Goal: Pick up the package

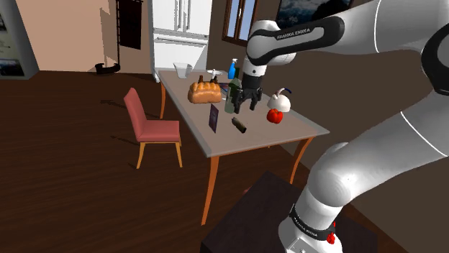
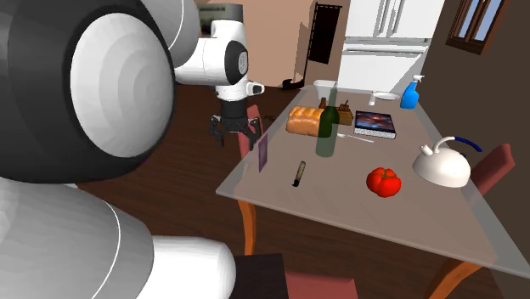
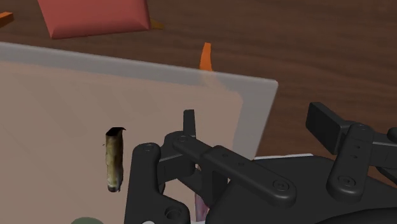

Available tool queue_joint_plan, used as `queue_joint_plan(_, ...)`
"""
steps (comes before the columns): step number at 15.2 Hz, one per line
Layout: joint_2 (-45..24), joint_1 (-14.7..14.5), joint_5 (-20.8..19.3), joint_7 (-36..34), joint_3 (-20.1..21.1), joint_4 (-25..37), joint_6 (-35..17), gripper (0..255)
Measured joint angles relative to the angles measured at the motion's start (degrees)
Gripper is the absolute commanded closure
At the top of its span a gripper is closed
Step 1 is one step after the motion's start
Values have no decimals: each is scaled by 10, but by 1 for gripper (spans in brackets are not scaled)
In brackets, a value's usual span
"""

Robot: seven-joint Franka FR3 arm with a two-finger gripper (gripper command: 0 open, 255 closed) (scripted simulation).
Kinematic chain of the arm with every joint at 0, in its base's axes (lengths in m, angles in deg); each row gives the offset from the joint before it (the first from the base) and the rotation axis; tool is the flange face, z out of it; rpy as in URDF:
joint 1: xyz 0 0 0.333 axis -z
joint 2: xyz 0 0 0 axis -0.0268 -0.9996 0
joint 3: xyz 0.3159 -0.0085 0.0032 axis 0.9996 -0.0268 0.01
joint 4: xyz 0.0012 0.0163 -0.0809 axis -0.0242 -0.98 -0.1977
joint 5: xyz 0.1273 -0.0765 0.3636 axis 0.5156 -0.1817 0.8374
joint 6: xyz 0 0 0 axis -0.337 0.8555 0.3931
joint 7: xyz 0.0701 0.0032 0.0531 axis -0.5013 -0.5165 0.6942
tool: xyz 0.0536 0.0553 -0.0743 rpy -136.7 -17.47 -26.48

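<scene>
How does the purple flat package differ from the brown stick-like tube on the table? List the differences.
The purple flat package stands upright on its edge; the brown stick-like tube lies flat. The package is a thin rectangle; the tube is narrow and rounded. Both rest on the pale table.

Readable in the shoulder view: "FRANKA EMIKA", printed in white capitals along the black band point(image 1: 291, 34) of the white arm point(image 1: 388, 32), just above the wrist. Further white lettering on the dark ring point(image 1: 308, 224) low on the arm near the stand point(image 1: 245, 215), too small to make out.
</scene>
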Motion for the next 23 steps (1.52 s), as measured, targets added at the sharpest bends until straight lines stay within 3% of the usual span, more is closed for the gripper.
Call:
queue_joint_plan(9, -172, 19, 40, 83, -77, 81, -95, 0)
queue_joint_plan(16, -320, 41, 117, 160, -113, 173, -137, 0)
queue_joint_plan(23, -484, 95, 210, 231, -113, 309, -144, 0)
